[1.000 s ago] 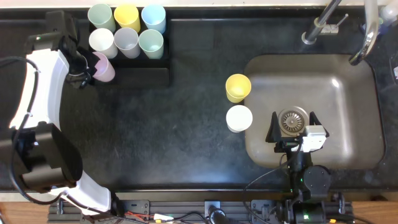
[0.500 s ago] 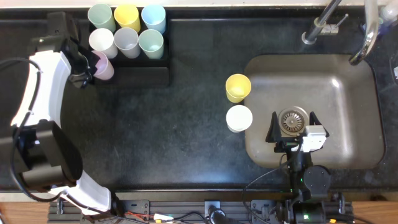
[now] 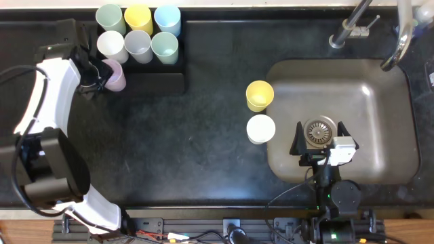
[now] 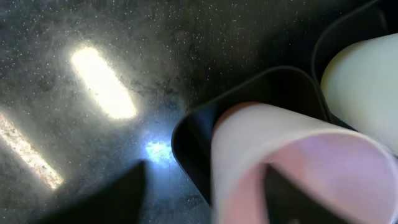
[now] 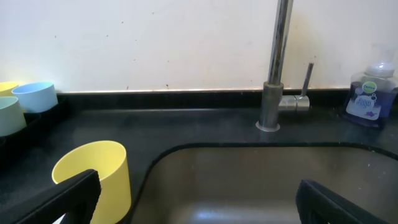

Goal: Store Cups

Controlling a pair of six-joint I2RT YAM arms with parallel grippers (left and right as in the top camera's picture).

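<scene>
Pink cup (image 3: pixel 114 74), being released by left gripper (image 3: pixel 95 76) in the rack's (image 3: pixel 163 83) corner slot; right gripper (image 3: pixel 319 141), spread and empty, parked well off the rack, over the sink (image 3: pixel 380 135).

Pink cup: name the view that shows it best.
Left wrist view: the pink cup sits close, rim and inside visible, in its holder slot. The top view gives it small, beside the left arm at the holder's left end. The right wrist view faces the sink.

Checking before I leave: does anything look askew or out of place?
The pink cup sits in its rack slot, with the left gripper letting go of it. A yellow cup and a white cup stand beside the sink.
</scene>
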